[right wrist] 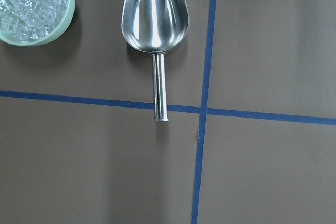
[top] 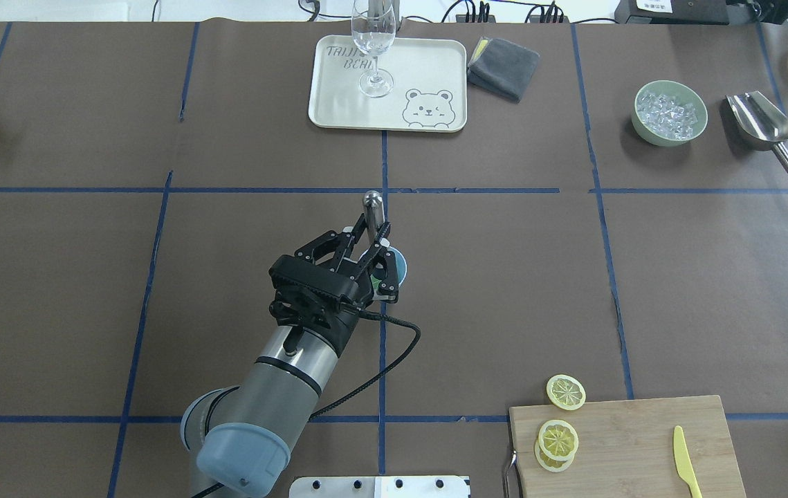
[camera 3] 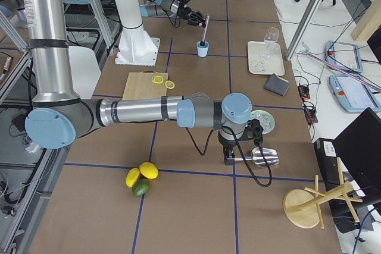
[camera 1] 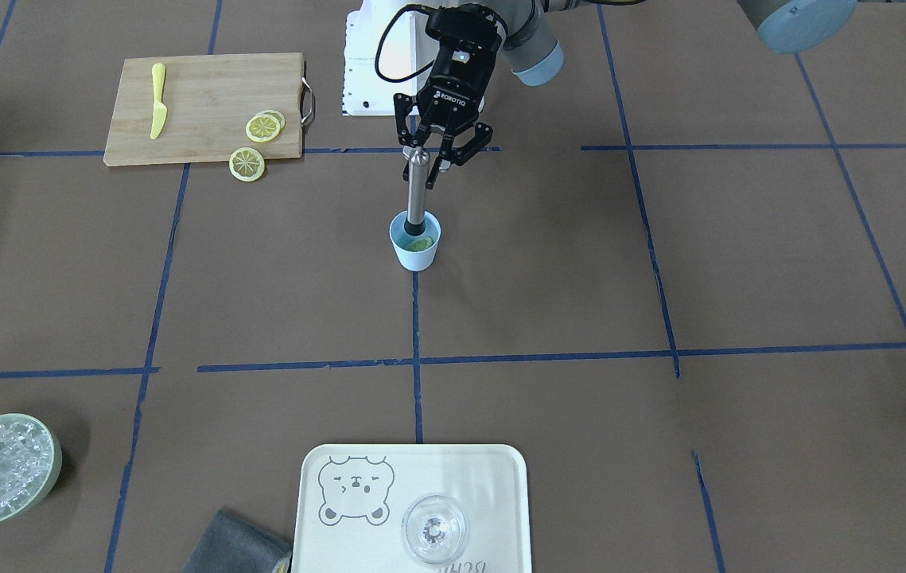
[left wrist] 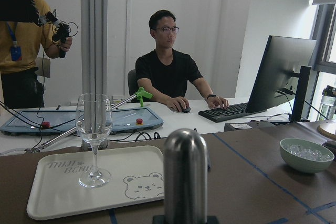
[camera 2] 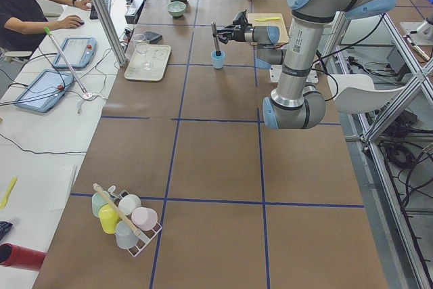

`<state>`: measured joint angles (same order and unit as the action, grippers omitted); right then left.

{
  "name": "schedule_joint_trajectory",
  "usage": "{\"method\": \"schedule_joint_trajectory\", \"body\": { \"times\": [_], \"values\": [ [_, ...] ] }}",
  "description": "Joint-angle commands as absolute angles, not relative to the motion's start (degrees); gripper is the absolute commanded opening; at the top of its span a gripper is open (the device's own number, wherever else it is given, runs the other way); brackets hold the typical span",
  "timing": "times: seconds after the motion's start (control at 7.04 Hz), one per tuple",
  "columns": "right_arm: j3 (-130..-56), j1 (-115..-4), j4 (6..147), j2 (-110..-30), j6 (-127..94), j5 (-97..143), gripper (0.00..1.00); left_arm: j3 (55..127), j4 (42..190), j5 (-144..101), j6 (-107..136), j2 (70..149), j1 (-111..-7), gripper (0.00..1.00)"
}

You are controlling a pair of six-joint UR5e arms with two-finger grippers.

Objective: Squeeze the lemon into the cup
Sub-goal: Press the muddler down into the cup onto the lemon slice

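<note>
The light-blue cup (camera 1: 415, 253) stands at the table's middle, with a lemon slice (camera 1: 421, 244) lying inside it. A steel muddler (camera 1: 416, 191) hangs in the cup, its foot just above the slice. My left gripper (camera 1: 421, 171) is shut on the muddler's upper shaft; from overhead the gripper (top: 368, 241) covers most of the cup (top: 399, 268). The muddler's domed top (left wrist: 185, 171) shows at the bottom middle of the left wrist view. My right gripper (camera 3: 229, 157) hovers over a steel scoop (right wrist: 155, 11) at the far right; it is open.
A cutting board (top: 625, 446) holds two stacked lemon slices (top: 558, 439) and a yellow knife (top: 685, 470); another slice (top: 566, 391) lies beside it. A tray (top: 338, 111) with a wine glass (top: 373, 48), a grey cloth (top: 503, 67) and a green ice bowl (top: 669, 113) stand along the far edge.
</note>
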<state>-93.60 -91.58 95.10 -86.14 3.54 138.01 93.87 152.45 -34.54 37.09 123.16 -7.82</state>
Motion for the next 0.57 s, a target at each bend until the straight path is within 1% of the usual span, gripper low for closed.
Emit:
{"method": "schedule_joint_trajectory", "body": {
  "times": [0.0,0.14,0.43],
  "values": [
    [-93.6,-91.7,95.1,-86.1,3.5,138.1,1.00,92.0,153.6,-34.5,37.1,123.2,-7.8,0.00],
    [-93.6,-91.7,95.1,-86.1,3.6,138.1,1.00,90.5,155.4,-34.5,37.1,123.3,-7.8,0.00],
    [-93.6,-91.7,95.1,-86.1,3.5,138.1,1.00,89.8,155.8,-34.9,37.2,124.0,-7.8,0.00]
  ]
}}
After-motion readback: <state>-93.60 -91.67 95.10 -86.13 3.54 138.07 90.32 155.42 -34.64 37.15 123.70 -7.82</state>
